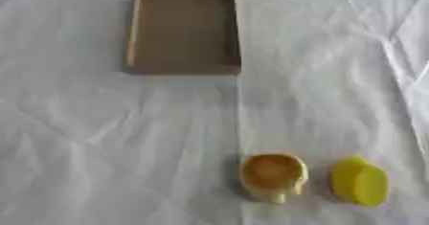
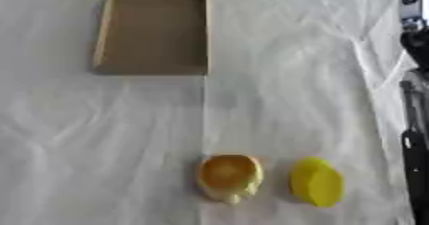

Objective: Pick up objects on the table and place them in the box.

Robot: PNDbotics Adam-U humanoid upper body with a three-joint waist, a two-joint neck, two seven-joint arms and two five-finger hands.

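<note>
Box [image 1: 184, 30]: brown, shallow, open-topped, rectangular, long axis running near to far. It sits at the far side of the table, left of centre, and appears empty.

Table [image 1: 84, 138]: covered in a wrinkled white cloth, with a straight fold line running from the box's near right corner toward the near edge.

Yellow-orange object [image 1: 273, 174]: rounded, with an orange-brown top and a small pale stub pointing toward the near edge. It lies at the near side, right of centre, just right of the fold line.

Yellow object [image 1: 360, 181]: oval, plain yellow, long axis roughly near to far with a slight tilt. It lies just right of the first item and apart from it, with a strip of cloth between them.

Hands: neither the left nor the right shows in either view, so their state cannot be told. Dark hardware [image 2: 415, 99] stands along the right edge of the right eye view; what it belongs to is unclear.

Governing relation: both items lie near and right, while the box lies far and left of them, so any carry runs away from the robot and leftward. By position, the right hand is judged the nearer one. The cloth between items and box is bare, giving an open path. The yellow object lies closest to the table's right side, where room is tightest.
</note>
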